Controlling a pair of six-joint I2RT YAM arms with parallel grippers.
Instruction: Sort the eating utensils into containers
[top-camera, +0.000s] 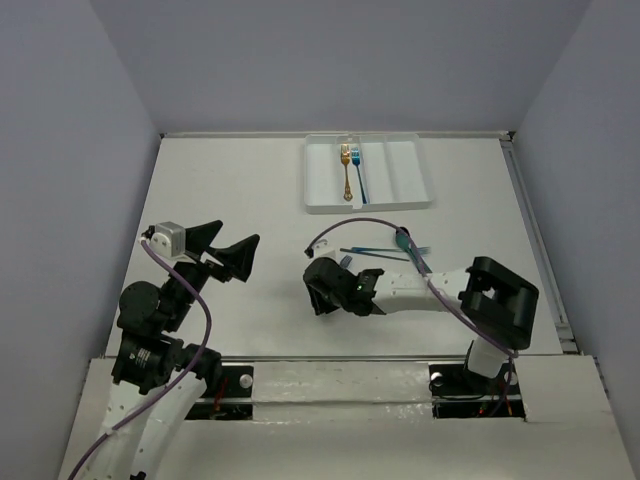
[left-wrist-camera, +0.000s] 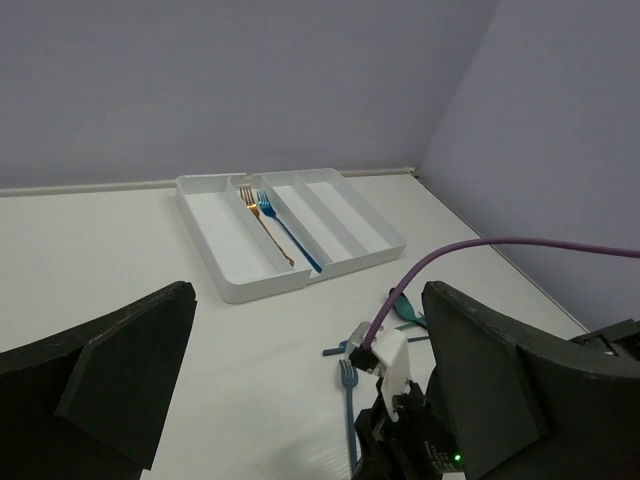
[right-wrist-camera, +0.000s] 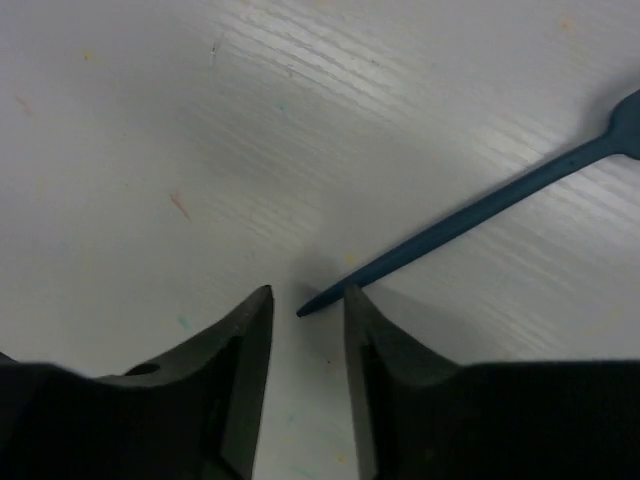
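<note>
The white tray (top-camera: 368, 207) stands at the back with a gold fork (top-camera: 346, 170) and a blue fork (top-camera: 358, 172) in one compartment; both show in the left wrist view, gold (left-wrist-camera: 265, 225) and blue (left-wrist-camera: 290, 232). A loose blue fork (right-wrist-camera: 470, 220) lies on the table. My right gripper (right-wrist-camera: 308, 300) is down at the table, its jaws narrowly open around the tip of that fork's handle, not closed on it. The same fork shows in the left wrist view (left-wrist-camera: 350, 400). My left gripper (top-camera: 228, 245) is open and empty, raised at the left.
A teal spoon (top-camera: 402, 240) and thin blue utensils (top-camera: 375, 252) lie crossed behind the right arm's wrist. The purple cable (top-camera: 345, 225) loops over them. The table's back wall runs just behind the tray.
</note>
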